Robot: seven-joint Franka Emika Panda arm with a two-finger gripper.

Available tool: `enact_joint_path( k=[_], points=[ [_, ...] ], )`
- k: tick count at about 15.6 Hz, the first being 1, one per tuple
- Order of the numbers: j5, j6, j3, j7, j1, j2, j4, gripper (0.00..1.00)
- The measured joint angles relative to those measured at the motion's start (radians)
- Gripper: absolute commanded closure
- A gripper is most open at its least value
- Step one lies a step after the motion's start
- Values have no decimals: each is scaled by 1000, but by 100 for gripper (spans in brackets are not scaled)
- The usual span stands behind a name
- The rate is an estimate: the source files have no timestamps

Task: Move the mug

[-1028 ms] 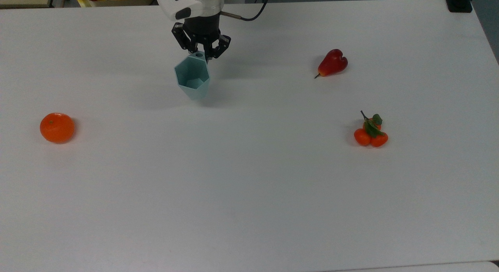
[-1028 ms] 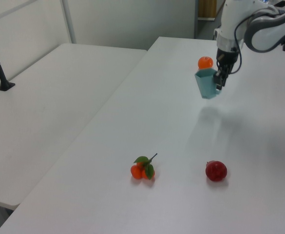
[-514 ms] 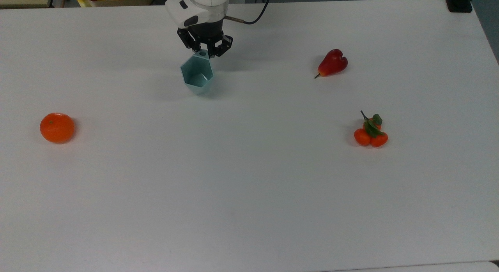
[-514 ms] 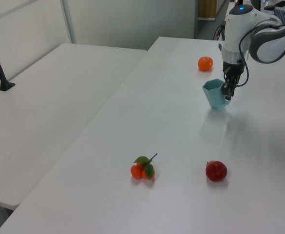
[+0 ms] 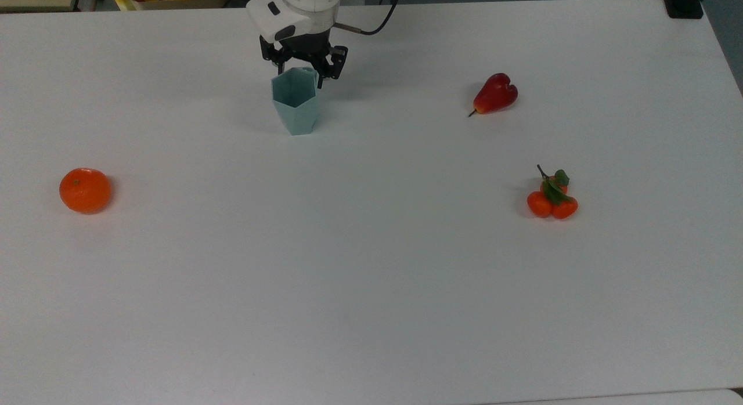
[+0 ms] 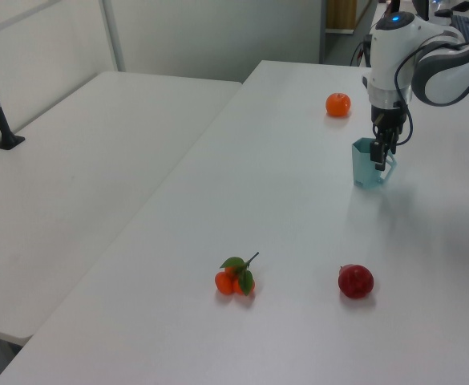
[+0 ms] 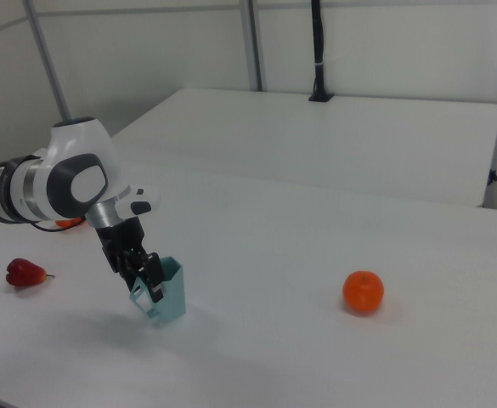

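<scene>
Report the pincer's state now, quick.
Pincer: opening around the mug at its handle side; the mug stands upright on the table.

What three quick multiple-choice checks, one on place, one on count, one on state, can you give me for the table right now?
1. In the top view, where is the mug relative to the orange?
A. To the top view's right and farther up
B. To the top view's left and lower
C. Directly below it

2. How many separate fruit items lie on the table?
A. One
B. Three
C. Five

3. How does the mug stand?
A. Upside down
B. On its side
C. Upright, base on the table

Answers:
1 A: the orange sits near the top view's left edge, the mug up by the gripper.
2 B: the orange, a red pear-shaped fruit and a cluster of small oranges with leaves.
3 C: its open rim faces up in the left view and the right view.
</scene>
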Motion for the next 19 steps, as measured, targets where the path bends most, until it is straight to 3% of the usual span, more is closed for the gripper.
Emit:
enact_joint_path(
  k=[2,9,12,16,19],
  points=[
    [-5,-58,0,-17,0,-3,25,0],
    [-3,-271,2,-101,20,7,232,0],
    [73,-287,-5,-124,13,40,367,0],
    [221,-322,-10,-304,-39,87,524,0],
    [248,-427,-11,-397,-57,91,591,0]
  ],
)
